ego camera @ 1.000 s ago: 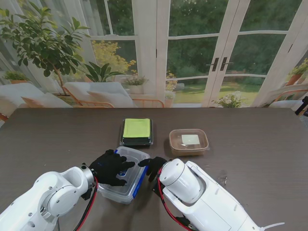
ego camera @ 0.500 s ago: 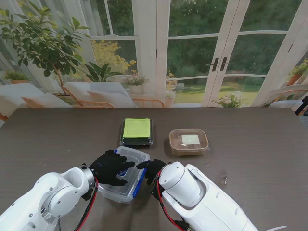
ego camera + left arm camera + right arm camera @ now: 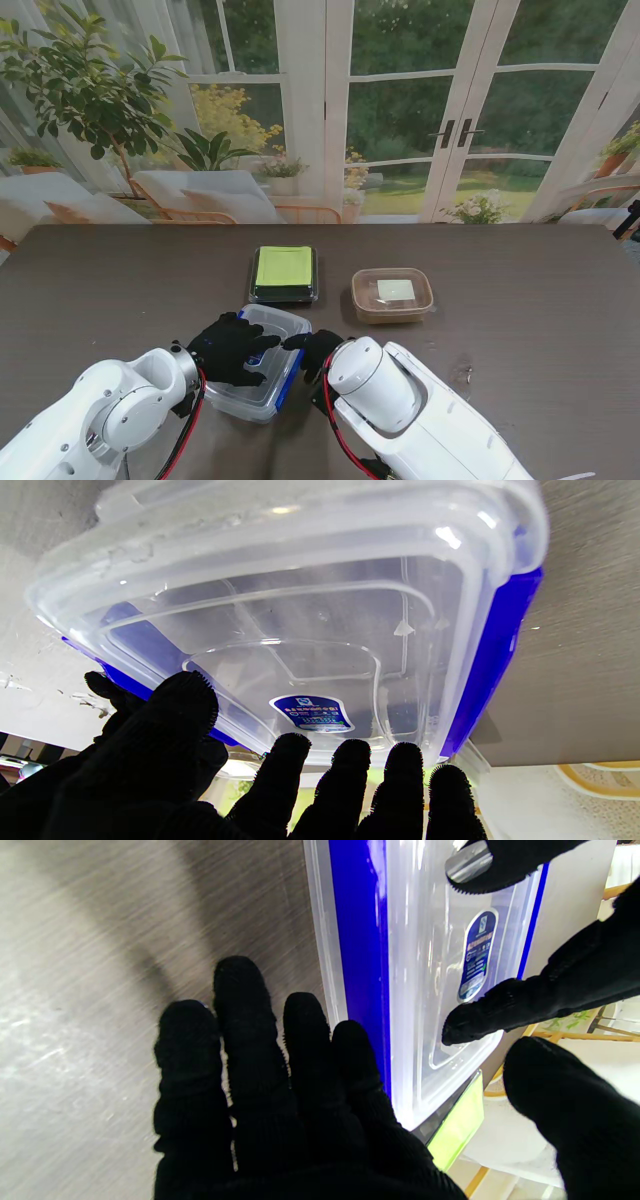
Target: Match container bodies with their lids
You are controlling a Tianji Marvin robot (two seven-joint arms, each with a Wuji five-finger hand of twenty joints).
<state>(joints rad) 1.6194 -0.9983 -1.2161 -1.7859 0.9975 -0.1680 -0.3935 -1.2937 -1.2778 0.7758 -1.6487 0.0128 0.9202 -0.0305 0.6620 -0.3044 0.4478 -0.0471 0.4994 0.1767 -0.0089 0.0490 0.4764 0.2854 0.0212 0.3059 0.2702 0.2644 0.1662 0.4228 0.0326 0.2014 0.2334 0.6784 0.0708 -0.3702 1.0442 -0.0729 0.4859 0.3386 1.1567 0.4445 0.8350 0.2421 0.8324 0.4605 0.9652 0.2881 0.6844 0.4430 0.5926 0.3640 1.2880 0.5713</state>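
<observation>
Two containers are sitting lidded already: the green box (image 3: 284, 273) and the brown box (image 3: 392, 293), both lying on the far side of the clear box (image 3: 262, 360), the green one just beyond it and the brown one beyond and to its right. They are looking finished, so the clear box is appearing to be the last pair in hand.

The clear box is resting on the table (image 3: 540, 330), nearest the robot, with its clear lid (image 3: 280, 630) lying over it and blue clips (image 3: 357, 950) showing along its sides. The left hand (image 3: 228, 346) is lying spread on the lid with fingers apart, pressing rather than clutching. The right hand (image 3: 316, 348) is sitting just beside the box's right edge, fingers (image 3: 300, 1040) extended side by side along the blue clip and the thumb held apart; it is clasping nothing.

Whether the lid is fully seated is hard to tell, since the wrist views are showing no clear gap or seam. What is probably remaining is pressing the lid home and closing the clips.
</observation>
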